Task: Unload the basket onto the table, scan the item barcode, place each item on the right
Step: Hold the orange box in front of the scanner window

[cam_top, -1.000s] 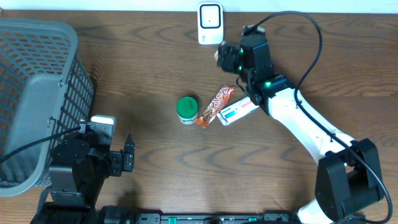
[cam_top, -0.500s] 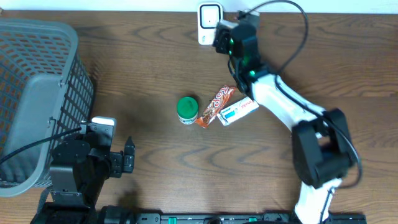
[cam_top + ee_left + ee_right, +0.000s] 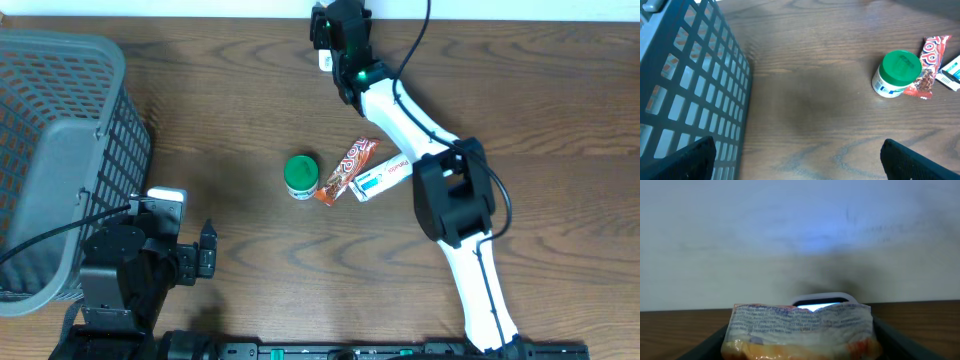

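Note:
My right gripper (image 3: 337,27) is at the table's back edge, shut on a crinkly clear packet (image 3: 801,325) with small printed text and orange contents. In the right wrist view the packet fills the gap between the dark fingers (image 3: 897,341). Just behind it the white scanner (image 3: 823,301) shows a lit window in front of the wall. In the overhead view the gripper covers both packet and scanner. My left gripper (image 3: 205,250) is held up at the front left, open and holding nothing (image 3: 800,167).
A grey mesh basket (image 3: 60,150) fills the left side, close to the left gripper (image 3: 685,90). At mid-table lie a green-lidded jar (image 3: 301,176), a red candy wrapper (image 3: 347,170) and a white and blue box (image 3: 383,178).
The right arm has swung left and toward the back edge with the packet, ending over the scanner. The left arm has not moved.

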Available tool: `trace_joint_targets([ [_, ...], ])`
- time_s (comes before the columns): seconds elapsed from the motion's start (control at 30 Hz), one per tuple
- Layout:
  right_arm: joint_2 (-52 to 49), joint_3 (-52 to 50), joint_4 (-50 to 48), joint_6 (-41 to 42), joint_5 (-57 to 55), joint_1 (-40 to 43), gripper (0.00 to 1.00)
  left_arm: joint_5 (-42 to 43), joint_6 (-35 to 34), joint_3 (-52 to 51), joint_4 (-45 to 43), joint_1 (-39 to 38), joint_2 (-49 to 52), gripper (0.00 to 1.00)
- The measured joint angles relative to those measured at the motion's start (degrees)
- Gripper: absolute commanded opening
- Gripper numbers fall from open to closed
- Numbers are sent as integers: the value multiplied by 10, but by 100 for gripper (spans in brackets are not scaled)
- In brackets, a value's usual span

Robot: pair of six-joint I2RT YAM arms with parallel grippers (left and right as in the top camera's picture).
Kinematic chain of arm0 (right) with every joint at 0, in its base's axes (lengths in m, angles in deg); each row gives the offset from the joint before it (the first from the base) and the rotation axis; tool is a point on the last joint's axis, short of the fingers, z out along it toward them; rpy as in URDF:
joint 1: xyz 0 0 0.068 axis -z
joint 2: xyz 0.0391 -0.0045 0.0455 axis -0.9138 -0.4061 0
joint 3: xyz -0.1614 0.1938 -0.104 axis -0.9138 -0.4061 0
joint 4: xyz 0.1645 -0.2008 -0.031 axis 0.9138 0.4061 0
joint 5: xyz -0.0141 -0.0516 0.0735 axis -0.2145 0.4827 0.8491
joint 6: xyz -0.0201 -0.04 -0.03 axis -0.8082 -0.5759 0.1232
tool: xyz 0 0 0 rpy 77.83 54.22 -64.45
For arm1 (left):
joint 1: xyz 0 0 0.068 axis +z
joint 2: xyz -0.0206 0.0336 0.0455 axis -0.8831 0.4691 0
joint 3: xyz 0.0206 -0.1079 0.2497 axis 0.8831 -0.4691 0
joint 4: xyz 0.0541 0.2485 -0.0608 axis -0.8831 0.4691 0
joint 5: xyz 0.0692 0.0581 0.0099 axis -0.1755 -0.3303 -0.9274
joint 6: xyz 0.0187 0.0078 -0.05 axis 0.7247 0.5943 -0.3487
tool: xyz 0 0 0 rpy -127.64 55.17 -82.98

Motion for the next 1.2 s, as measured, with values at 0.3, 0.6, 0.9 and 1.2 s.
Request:
trace_joint_targets([
  [0.3,-39,11,-40,-35,-39,0,69,0,0,0,0,0,0,99],
  [0.6,-39,17,-17,-53,-66,4,72,0,0,0,0,0,0,99],
  [0.9,-15,33,166,-95,-193,0,67,0,0,0,0,0,0,99],
  [1.2,127,44,503,-58,-322,24,71,0,0,0,0,0,0,99],
])
